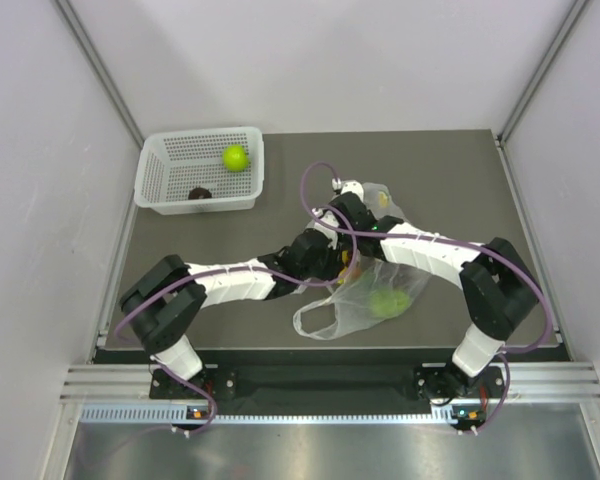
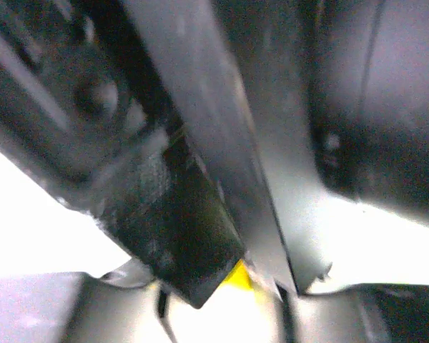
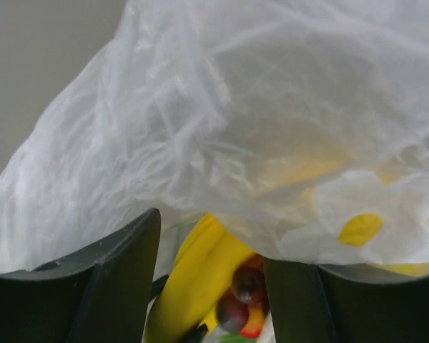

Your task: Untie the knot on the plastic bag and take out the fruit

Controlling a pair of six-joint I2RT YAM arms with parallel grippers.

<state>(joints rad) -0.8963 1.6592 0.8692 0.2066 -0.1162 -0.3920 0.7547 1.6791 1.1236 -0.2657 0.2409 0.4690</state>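
Observation:
The plastic bag (image 1: 365, 300) lies crumpled at mid-table with one handle loop (image 1: 315, 322) open toward the near edge; no knot shows. A green fruit (image 1: 387, 302) sits inside it. My left gripper (image 1: 332, 266) reaches into the bag's left side. The left wrist view is blurred, showing a dark finger (image 2: 186, 236) and a sliver of yellow (image 2: 237, 276). My right gripper (image 1: 368, 203) is at the bag's left side too. In its wrist view the gripper (image 3: 211, 246) is open, film (image 3: 257, 121) draped over its tips, with a banana (image 3: 200, 279) and dark grapes (image 3: 249, 284) between them.
A white perforated basket (image 1: 152, 180) stands at the back left, holding a green apple (image 1: 235, 157) and a dark grape bunch (image 1: 199, 193). Both arms cross over the table's middle, with purple cables looping above them. Grey walls close in the table.

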